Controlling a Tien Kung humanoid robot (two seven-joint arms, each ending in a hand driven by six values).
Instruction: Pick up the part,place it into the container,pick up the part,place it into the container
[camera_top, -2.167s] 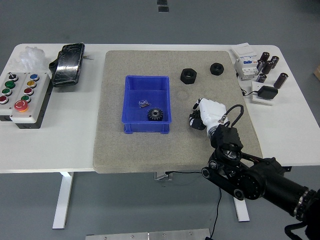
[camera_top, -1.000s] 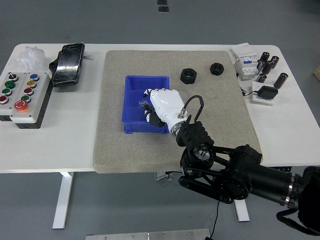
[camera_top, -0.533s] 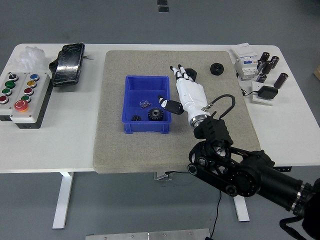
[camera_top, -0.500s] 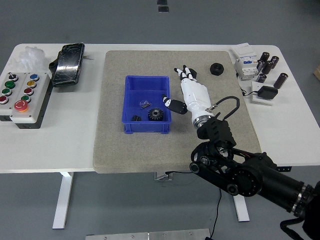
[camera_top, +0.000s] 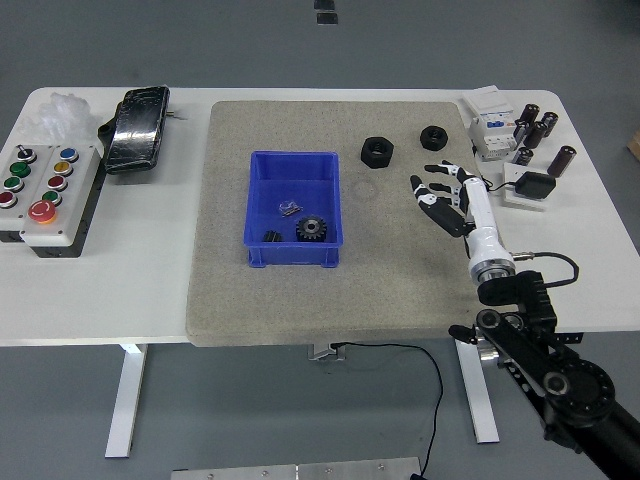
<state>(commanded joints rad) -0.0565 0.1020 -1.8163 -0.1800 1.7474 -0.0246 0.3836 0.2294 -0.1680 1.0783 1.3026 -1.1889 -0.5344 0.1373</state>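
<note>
Over the right side of the grey mat, my right hand hovers with fingers spread, holding nothing. My black arm comes up from the lower right corner. My left arm isn't visible.

The blue bin sits mid-mat, well left of my hand. Inside it: a black gear near the front right, a small black part beside it at front left, and a small metal bit a little further back.

Two black nuts lie on the mat's far side, outside the bin: the bigger nut just beyond the bin's far right corner, the smaller nut further right near the mat edge. Both are beyond my hand, not touching it.

On the white table, left side: a button box, a black pouch, a white wad. Right side: a white electrical unit, dark cylinders, a flat black square piece.
</note>
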